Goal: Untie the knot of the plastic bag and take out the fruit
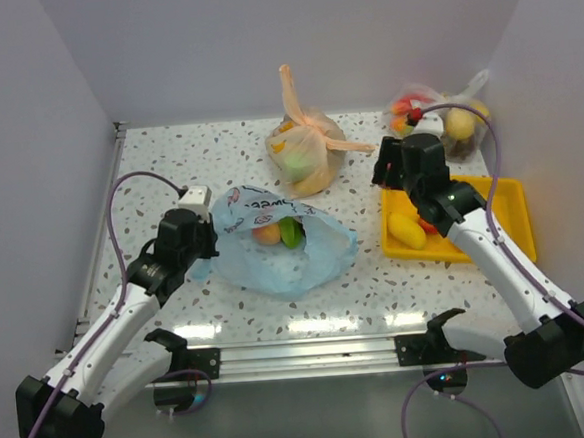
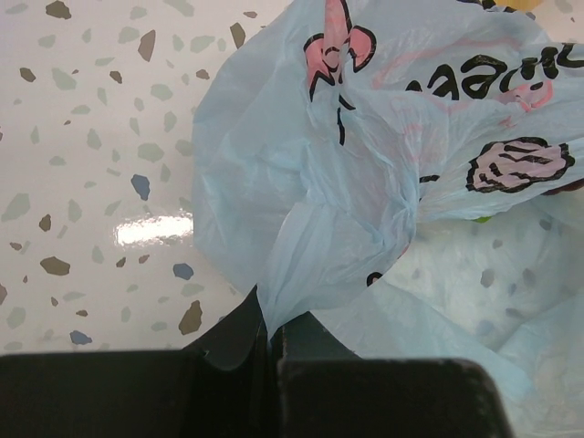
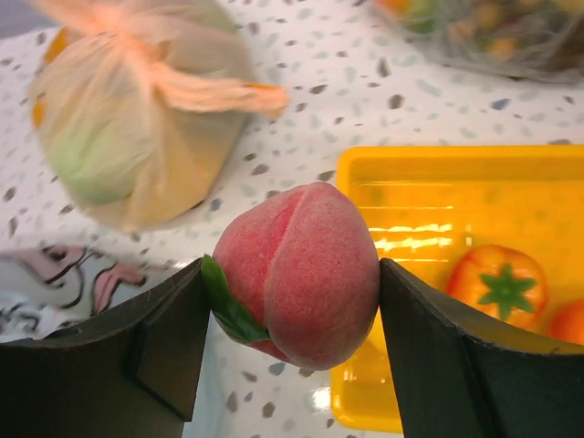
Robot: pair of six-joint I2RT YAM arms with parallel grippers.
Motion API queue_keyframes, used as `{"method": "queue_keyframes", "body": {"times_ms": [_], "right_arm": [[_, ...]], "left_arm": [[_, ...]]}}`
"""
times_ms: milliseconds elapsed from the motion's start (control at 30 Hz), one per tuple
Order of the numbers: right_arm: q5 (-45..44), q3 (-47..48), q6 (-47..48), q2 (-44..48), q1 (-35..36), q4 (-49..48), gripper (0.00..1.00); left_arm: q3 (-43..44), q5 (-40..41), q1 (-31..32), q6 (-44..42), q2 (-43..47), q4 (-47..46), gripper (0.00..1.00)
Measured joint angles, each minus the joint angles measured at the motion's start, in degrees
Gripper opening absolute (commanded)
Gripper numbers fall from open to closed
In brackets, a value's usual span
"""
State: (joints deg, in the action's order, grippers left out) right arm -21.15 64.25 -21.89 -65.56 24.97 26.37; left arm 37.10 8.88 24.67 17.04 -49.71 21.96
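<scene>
The light blue plastic bag (image 1: 284,250) with pink prints lies open on the table, an orange fruit (image 1: 266,235) and a green fruit (image 1: 290,232) showing in its mouth. No knot shows. My left gripper (image 2: 271,319) is shut on a fold of the bag (image 2: 365,164) at its left edge. My right gripper (image 3: 292,301) is shut on a pink peach (image 3: 297,274) with a green leaf, held above the table at the left edge of the yellow tray (image 3: 438,182). In the top view the right gripper (image 1: 394,167) hides the peach.
The yellow tray (image 1: 507,214) holds a yellow fruit (image 1: 406,231), a red one and an orange one with a green star (image 3: 497,285). A tied orange bag (image 1: 307,153) stands at the back centre. A clear bag of fruit (image 1: 445,118) lies at the back right.
</scene>
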Motion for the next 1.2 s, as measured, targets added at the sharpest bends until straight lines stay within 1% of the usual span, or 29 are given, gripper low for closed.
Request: {"method": "queue_keyframes", "body": {"times_ms": [167,267,367,467,500,533,733,800,900,1000,1100,1200], "right_arm": [[0.9,-1.6,-1.3,-3.1,-12.2,-0.9,0.01],[3.1,-3.8,-3.5,-8.2,-18.2,-2.7,0.06],[4.7,-5.1,-5.4,-14.4,-21.3,-3.8,0.16],[5.7,-5.1,-6.7,-19.6,-21.8,-4.3,0.60],[5.9,-5.1,-7.1,-20.7,-21.8,-4.3,0.95],[6.0,-5.1,-7.7,-21.3,-21.7,-4.3,0.99],[6.3,-5.1,-6.6,-20.2,-21.5,-4.3,0.99],[6.6,-5.1,-5.2,-18.4,-20.9,-3.7,0.99],[7.3,-4.8,-2.5,-13.4,-18.4,-3.0,0.99],[8.5,-2.9,1.1,-7.3,-12.8,-2.8,0.98],[12.2,-0.7,4.8,-1.7,-5.8,-4.1,0.96],[15.2,1.0,7.4,1.6,1.2,-4.9,0.94]], "left_arm": [[0.0,-1.2,-0.8,-0.2,0.2,-0.1,0.00],[-0.2,-1.9,-1.5,-0.2,0.7,-0.4,0.00],[-0.3,-2.8,-2.1,-0.2,0.9,-0.7,0.00],[-0.3,-3.6,-2.6,-0.2,0.9,-1.1,0.00],[-0.3,-4.0,-2.8,-0.2,0.9,-1.2,0.00],[-0.3,-4.3,-3.0,-0.2,0.9,-1.4,0.00],[-0.4,-6.1,-4.5,-0.2,1.0,-1.6,0.00],[-0.4,-6.8,-4.9,-0.2,1.0,-1.7,0.00],[-0.4,-7.4,-5.2,-0.2,1.0,-1.8,0.00],[-0.4,-7.7,-5.3,-0.2,1.0,-1.8,0.00],[-0.4,-7.9,-5.5,-0.2,1.0,-1.8,0.00],[-0.5,-8.1,-5.5,-0.2,1.0,-1.9,0.00]]}}
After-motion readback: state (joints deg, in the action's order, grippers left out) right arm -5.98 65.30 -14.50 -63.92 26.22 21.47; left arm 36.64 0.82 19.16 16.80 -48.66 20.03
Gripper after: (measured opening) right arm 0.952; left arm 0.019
